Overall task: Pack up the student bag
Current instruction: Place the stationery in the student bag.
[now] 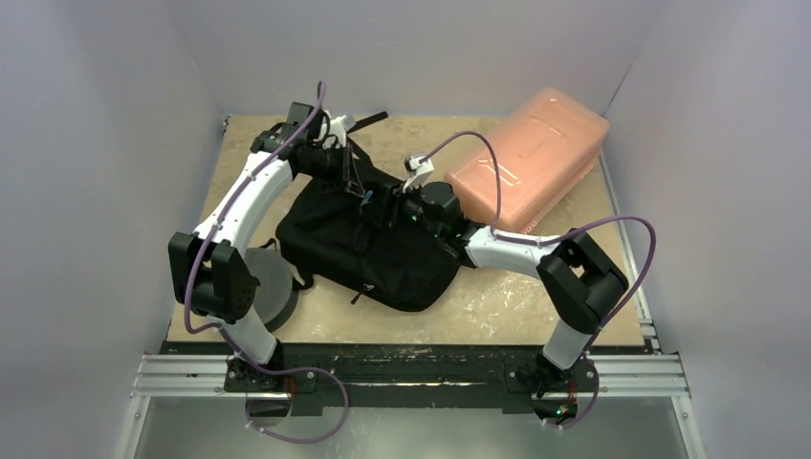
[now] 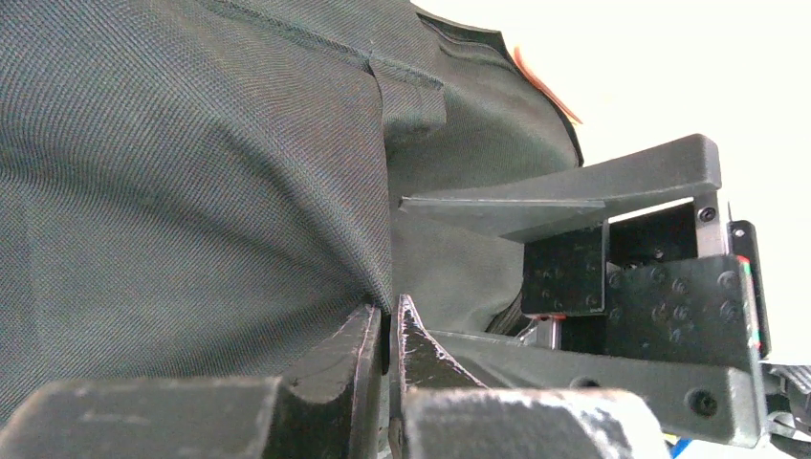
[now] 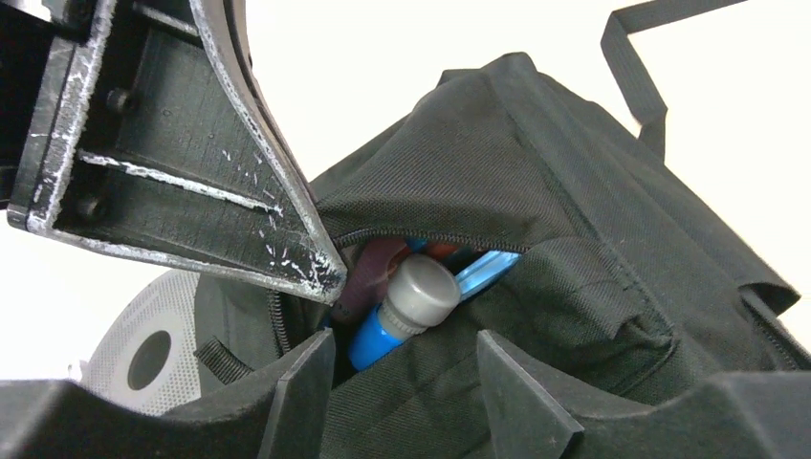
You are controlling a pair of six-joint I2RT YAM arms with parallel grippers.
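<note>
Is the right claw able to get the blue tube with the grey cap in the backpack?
Probably yes. The right claw is open just in front of the blue tube, which pokes out of the open backpack. The left claw pinches the fabric up, so nothing seems to cover it.

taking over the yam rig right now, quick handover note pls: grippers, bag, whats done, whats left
Grippers: the left gripper is shut on the student bag, pinching the fabric at the edge of the zip opening and lifting it. The right gripper is open and empty, right at that opening.
Things: the bag lies mid-table with its pocket unzipped. The pink box is at the far right.
Done: a blue bottle with a grey cap and a few other items sit inside the pocket.
Left: the zip is not closed. A round grey item is visible on the table, so check before zipping.
</note>
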